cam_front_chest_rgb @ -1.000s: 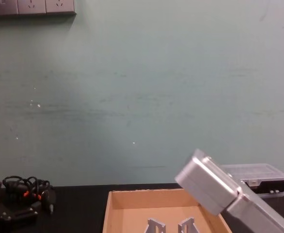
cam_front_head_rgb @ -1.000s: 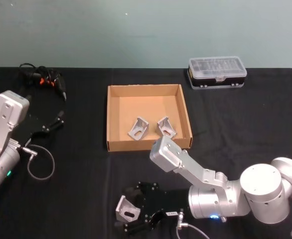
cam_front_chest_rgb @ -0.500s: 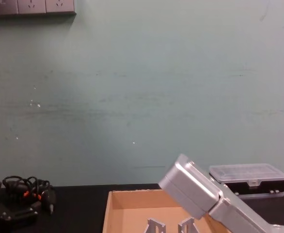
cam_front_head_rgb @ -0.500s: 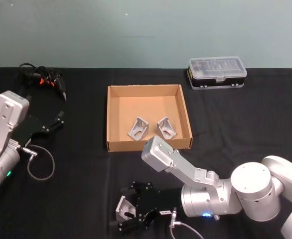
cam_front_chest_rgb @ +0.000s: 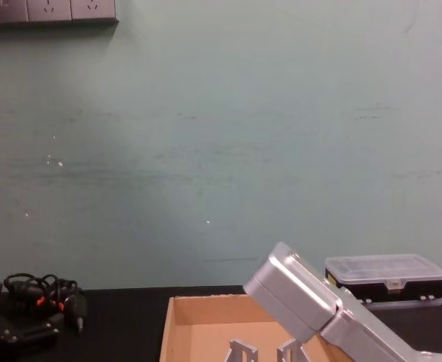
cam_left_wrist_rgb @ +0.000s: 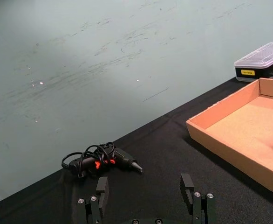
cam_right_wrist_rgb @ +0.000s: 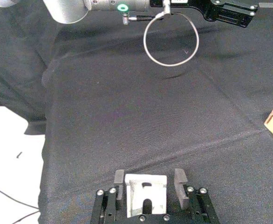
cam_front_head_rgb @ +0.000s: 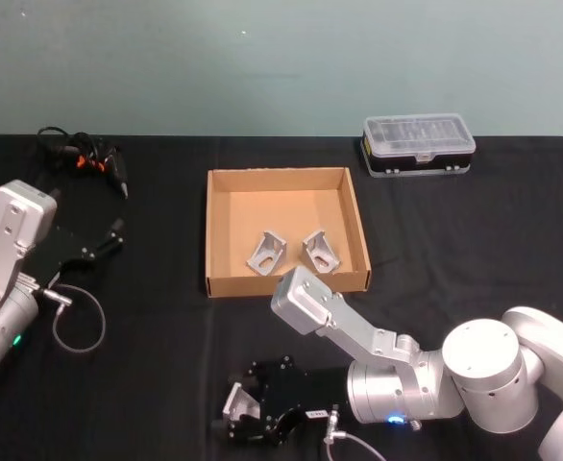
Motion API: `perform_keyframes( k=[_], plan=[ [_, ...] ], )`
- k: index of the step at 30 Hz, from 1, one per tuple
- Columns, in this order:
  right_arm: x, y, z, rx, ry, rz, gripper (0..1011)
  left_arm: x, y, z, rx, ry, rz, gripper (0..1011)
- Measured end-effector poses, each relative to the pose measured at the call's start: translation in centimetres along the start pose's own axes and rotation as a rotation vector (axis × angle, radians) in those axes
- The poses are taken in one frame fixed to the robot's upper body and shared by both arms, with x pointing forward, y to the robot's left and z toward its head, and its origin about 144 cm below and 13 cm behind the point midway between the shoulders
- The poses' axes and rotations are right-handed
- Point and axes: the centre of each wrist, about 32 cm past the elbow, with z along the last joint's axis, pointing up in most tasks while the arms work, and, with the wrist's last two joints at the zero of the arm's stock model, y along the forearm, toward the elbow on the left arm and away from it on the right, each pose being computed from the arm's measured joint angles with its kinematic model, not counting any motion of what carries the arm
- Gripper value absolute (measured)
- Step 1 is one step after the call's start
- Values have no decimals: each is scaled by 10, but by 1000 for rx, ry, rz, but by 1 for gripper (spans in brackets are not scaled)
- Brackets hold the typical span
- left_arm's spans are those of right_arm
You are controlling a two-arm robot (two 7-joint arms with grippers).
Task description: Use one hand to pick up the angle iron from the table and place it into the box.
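Right gripper low at bottom centre of head view, jaws closing on an angle iron, one finger each side of it in the wrist view. Tabletop black. Above it, mid-frame, the box holds two more brackets, side by side. Left gripper parked at left edge, jaws spread, nothing between. Cable bundle upper left, clear-lidded case upper right.
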Motion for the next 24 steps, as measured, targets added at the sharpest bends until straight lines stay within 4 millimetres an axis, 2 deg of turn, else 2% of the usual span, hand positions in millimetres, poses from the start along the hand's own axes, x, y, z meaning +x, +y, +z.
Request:
perform_keyframes(
  k=[8,19,24],
  plan=[
    [0,1,1,3,-6,4,466,0,0,0,0,0,0,1011],
    [-1,-2,2,12,-12,-5,452,0,0,0,0,0,0,1011],
    [-3,-17,8,51,-16,-57,452,0,0,0,0,0,0,1011]
  ],
)
